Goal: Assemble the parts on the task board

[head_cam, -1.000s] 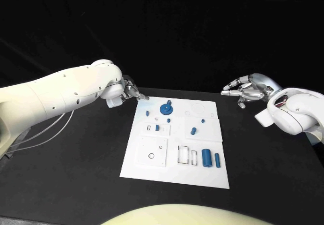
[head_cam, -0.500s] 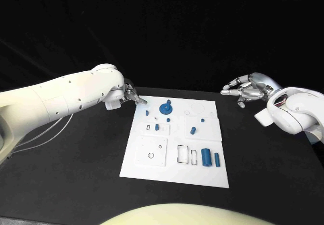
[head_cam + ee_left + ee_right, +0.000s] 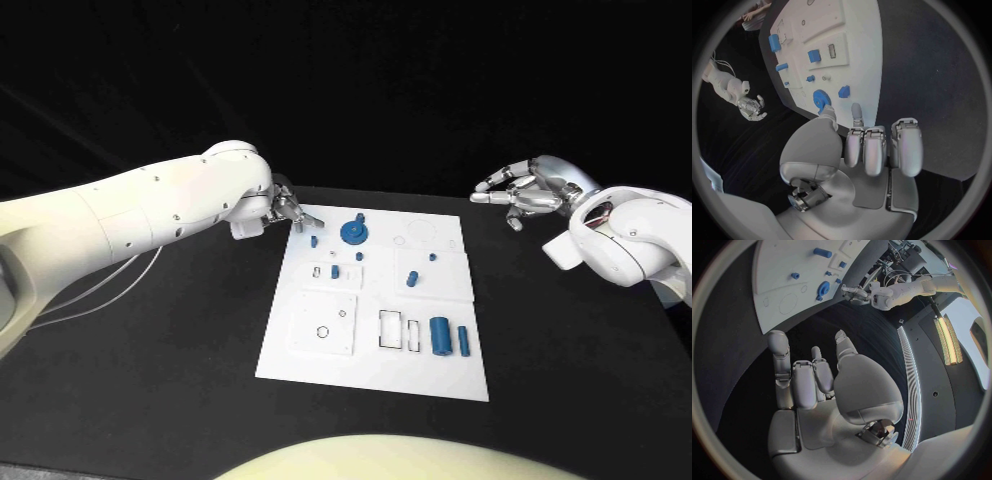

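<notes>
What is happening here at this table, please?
A two-armed robot is working at a white task board with small blue parts on it. Its left hand is at the far left corner of the board, its fingertips close to a small blue piece and a blue round part; it holds nothing that I can see. The right hand is off the board to the right, fingers apart, holding nothing.

Left hand [image 3: 873,150], fingers apart, hovers by the task board [image 3: 861,45].
</notes>
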You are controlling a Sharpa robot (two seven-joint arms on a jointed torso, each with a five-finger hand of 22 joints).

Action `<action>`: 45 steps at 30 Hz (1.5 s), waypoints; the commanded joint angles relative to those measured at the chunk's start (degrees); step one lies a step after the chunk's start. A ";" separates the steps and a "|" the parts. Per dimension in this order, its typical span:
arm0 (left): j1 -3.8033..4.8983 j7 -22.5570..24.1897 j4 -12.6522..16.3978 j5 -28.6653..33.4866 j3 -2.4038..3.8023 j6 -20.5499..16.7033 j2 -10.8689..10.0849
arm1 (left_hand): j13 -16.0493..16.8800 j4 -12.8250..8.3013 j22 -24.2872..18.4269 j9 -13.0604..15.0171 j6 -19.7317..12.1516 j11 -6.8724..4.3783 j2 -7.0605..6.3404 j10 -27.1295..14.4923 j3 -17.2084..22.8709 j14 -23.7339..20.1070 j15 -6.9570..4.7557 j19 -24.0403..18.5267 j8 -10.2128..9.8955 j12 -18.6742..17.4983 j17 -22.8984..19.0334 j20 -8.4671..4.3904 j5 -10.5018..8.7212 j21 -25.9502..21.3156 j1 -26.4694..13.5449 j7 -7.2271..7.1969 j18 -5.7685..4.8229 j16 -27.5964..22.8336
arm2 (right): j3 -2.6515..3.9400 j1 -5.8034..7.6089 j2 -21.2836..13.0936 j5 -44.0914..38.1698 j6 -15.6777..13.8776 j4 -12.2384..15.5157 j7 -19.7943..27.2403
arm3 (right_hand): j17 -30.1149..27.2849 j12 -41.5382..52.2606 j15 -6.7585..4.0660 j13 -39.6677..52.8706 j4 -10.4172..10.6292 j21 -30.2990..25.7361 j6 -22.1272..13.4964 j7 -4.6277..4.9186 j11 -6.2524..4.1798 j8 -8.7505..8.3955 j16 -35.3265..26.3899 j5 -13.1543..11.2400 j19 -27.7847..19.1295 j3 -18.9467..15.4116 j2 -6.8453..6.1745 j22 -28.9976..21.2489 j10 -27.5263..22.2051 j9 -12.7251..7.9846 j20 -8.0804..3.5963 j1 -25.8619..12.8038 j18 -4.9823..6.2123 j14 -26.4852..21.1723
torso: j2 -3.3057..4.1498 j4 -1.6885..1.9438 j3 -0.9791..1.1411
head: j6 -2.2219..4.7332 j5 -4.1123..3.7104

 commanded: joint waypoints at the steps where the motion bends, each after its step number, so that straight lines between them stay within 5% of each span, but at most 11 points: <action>1: -0.20 1.38 -0.09 0.66 -0.06 2.15 0.37 | 7.72 0.01 7.11 -0.90 0.58 0.61 0.81 1.19 -0.70 5.93 0.67 0.78 -1.44 -0.52 15.07 0.63 -0.22 -0.70 0.53 0.46 0.05 0.14 | 0.02 -0.05 0.07 -0.21 0.51 0.01 0.31 | 0.09 0.05 0.12 0.42 0.11 -0.19 -0.36 0.11 -0.10 0.21 -0.25 0.20 -0.28 -0.35 0.53 0.05 -0.06 0.05 -0.03 -0.10 1.09 1.38 | 0.02 0.02 -0.02 | -0.09 0.02; 30: -0.94 1.71 -1.56 -0.66 -0.31 2.30 1.52 | 6.79 -0.17 6.68 -2.85 2.55 0.95 2.87 0.39 1.99 5.93 1.05 0.23 -4.80 -1.02 15.07 1.19 -0.19 -1.17 6.30 0.74 0.24 0.14 | 0.02 -0.07 0.14 -0.21 0.52 0.09 0.35 | 0.09 0.05 0.12 0.42 0.11 -0.19 -0.36 0.11 -0.10 0.21 -0.25 0.20 -0.28 -0.35 0.53 0.05 -0.06 0.05 -0.03 -0.10 1.09 1.38 | -0.02 -0.09 0.00 | -0.34 -0.31; 45: -0.94 1.43 -2.00 -0.92 -0.31 2.77 2.01 | 6.80 -0.21 6.84 -3.03 2.81 0.93 2.63 0.40 3.02 5.93 1.03 0.32 -5.21 -1.03 15.07 1.18 -0.20 -1.05 7.43 0.72 0.20 0.14 | 0.02 -0.07 0.19 -0.21 0.54 0.15 0.34 | 0.09 0.05 0.12 0.42 0.11 -0.19 -0.36 0.11 -0.10 0.21 -0.25 0.20 -0.28 -0.35 0.53 0.05 -0.06 0.05 -0.03 -0.10 1.09 1.38 | 0.01 -0.01 0.02 | -0.52 -0.49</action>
